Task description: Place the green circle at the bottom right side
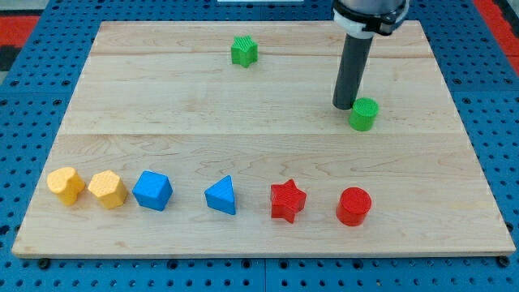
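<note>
The green circle (364, 113) is a short green cylinder on the wooden board (203, 138), in the view's upper right. My tip (344, 106) rests on the board just to the left of the green circle, touching or nearly touching its left side. The dark rod rises from there to the view's top edge.
A green star-like block (243, 51) sits near the top centre. Along the bottom stand, from left to right, two yellow blocks (66, 185) (107, 189), a blue cube-like block (152, 191), a blue triangle (221, 195), a red star (287, 200) and a red circle (353, 206).
</note>
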### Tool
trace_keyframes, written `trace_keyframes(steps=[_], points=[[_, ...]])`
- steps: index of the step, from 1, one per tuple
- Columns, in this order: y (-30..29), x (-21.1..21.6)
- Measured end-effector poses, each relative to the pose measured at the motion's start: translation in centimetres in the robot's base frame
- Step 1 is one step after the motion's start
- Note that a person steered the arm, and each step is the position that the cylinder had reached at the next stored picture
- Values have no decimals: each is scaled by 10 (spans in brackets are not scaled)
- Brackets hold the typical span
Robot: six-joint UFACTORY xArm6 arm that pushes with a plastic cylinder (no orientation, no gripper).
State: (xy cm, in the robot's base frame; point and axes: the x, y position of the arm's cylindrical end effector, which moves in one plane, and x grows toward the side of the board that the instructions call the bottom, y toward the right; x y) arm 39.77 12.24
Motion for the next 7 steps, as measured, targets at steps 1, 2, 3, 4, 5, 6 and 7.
trace_keyframes(steps=[1, 2, 3, 4, 5, 6, 7], points=[[2, 16], [12, 20], [38, 13], [58, 13], [68, 15], [68, 28], [68, 42]])
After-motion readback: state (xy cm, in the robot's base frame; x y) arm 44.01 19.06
